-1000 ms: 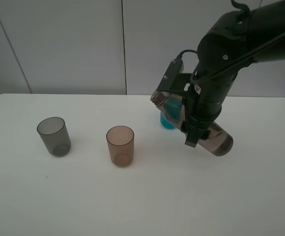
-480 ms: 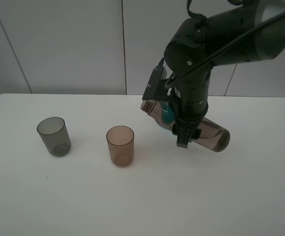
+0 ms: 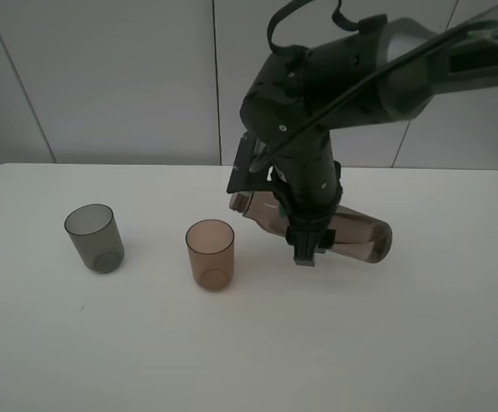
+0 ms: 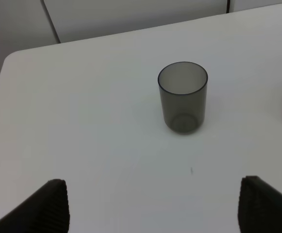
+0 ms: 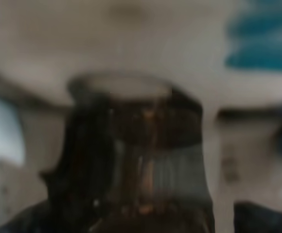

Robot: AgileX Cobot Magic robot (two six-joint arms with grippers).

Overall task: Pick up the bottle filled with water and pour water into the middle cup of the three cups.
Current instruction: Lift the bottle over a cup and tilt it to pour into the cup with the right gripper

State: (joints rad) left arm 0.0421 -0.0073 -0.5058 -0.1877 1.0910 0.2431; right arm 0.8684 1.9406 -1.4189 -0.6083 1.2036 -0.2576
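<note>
The bottle (image 3: 358,233) is smoky brown-grey, see-through plastic, with rounded shoulders and an open, capless neck. It hangs above the white worktop (image 3: 361,343), tipped almost flat. Its base is out to the right and a little lower in the high view, and its mouth points left. The mouth sits near the rim of the middle cup (image 3: 210,253), just off that cup's right side and a bit higher. I cannot tell from here whether it is over the opening. Up close in the right wrist view the neck of the bottle (image 5: 131,126) fills the picture, badly blurred.

There is one bottle. Two cups stand upright and well apart in plain sight: the brownish-peach middle cup and a smoky grey cup (image 3: 94,238) to its left. A teal blur (image 5: 262,43) beyond the bottle shows in the right wrist view.

The right arm reaches in from the upper right and bends down over the middle of the worktop. The right hand (image 3: 307,242) points downward and is clamped around the bottle's body.

The left hand (image 4: 153,206) is spread wide, holding nothing. Its two dark fingertips (image 4: 53,204) frame the grey cup (image 4: 182,97), which stands well ahead of them.
</note>
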